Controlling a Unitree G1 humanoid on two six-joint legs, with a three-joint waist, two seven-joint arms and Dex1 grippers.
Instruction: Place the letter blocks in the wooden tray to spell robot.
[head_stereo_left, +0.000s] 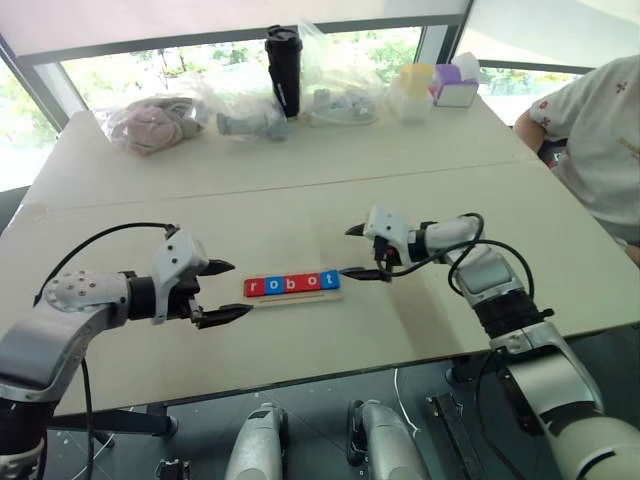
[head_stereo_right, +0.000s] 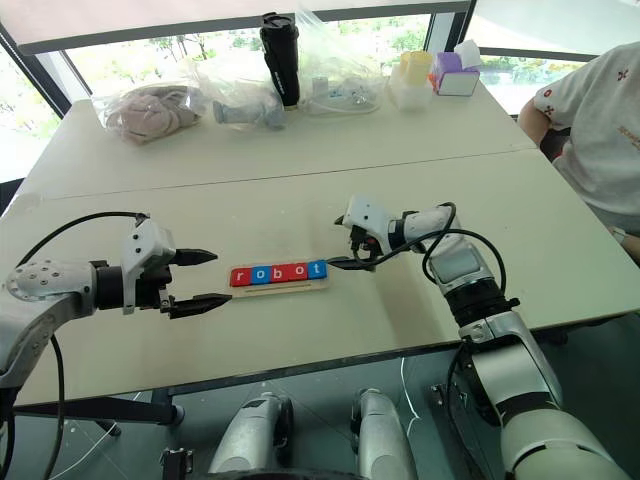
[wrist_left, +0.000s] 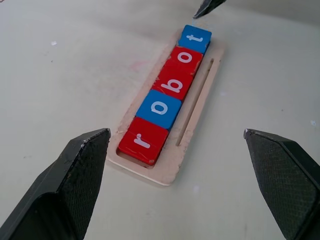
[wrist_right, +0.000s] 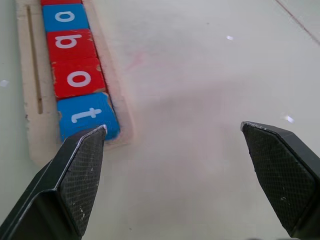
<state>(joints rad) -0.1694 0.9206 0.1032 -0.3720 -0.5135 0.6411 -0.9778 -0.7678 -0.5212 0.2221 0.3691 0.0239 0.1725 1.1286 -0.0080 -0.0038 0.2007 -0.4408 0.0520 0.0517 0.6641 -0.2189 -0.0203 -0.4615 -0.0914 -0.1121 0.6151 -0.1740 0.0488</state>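
Note:
Five letter blocks (head_stereo_left: 290, 284) lie in a row in the wooden tray (head_stereo_left: 296, 298) and read r, o, b, o, t: red, blue, red, red, blue. The tray rests at the middle of the near table. My left gripper (head_stereo_left: 238, 290) hovers open just off the tray's "r" end, nothing between its fingers. In the left wrist view the blocks (wrist_left: 170, 97) and tray (wrist_left: 206, 97) lie ahead of the open gripper (wrist_left: 175, 132). My right gripper (head_stereo_left: 347, 251) stands open at the "t" end, its lower finger close to the blue "t" block (wrist_right: 86, 116), holding nothing.
At the back of the far table stand a black bottle (head_stereo_left: 283, 70), plastic bags (head_stereo_left: 150, 122), a yellow container (head_stereo_left: 414, 82) and a purple box (head_stereo_left: 455, 88). A person (head_stereo_left: 600, 140) sits at the right edge. Bare tabletop surrounds the tray.

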